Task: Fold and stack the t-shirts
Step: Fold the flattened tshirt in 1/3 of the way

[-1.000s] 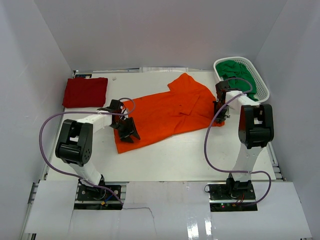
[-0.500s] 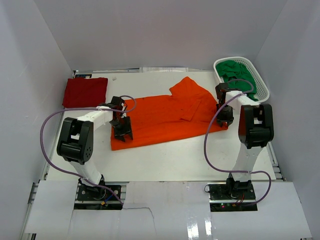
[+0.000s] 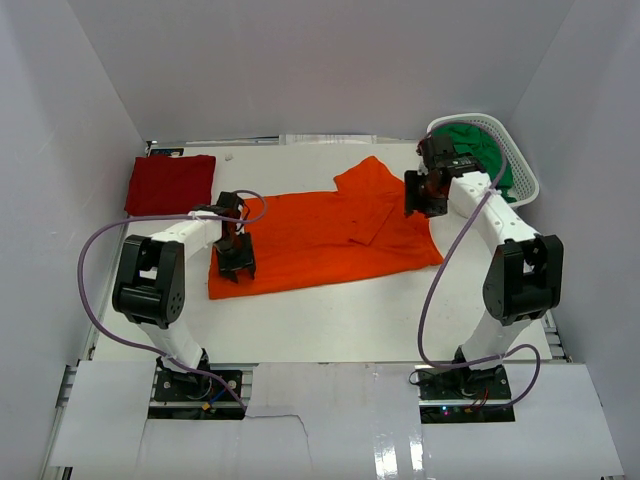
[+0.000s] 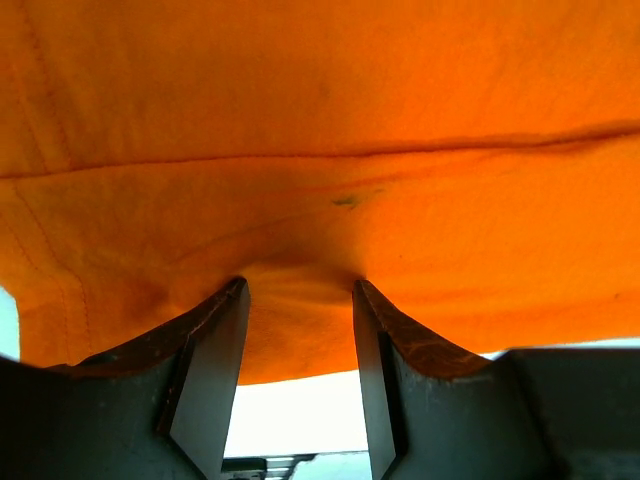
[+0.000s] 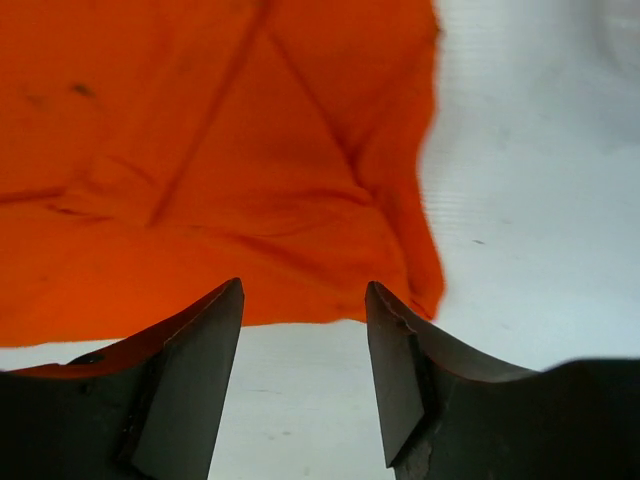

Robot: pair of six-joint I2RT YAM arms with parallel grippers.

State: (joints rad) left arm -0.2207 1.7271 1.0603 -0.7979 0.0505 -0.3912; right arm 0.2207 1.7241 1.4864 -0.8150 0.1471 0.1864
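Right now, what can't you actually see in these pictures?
Green shirt: top view, partly hidden by the right arm.
Left pincer: its own camera shows orange shirt nearly flat under the open fingers; a firm grip cannot be seen.
Red shirt: top view, too small to count folds.

The orange shirt [image 3: 320, 238] lies spread flat across the middle of the surface [image 3: 330, 320], its length running left to right, with one sleeve folded in near its far right end (creases show there). Its left end lies nearly flat under the open fingers of the left tool [image 4: 299, 292]. The dark red shirt [image 3: 170, 184] sits folded at the far left. The green shirt [image 3: 482, 143] lies crumpled in the basket [image 3: 527, 187].
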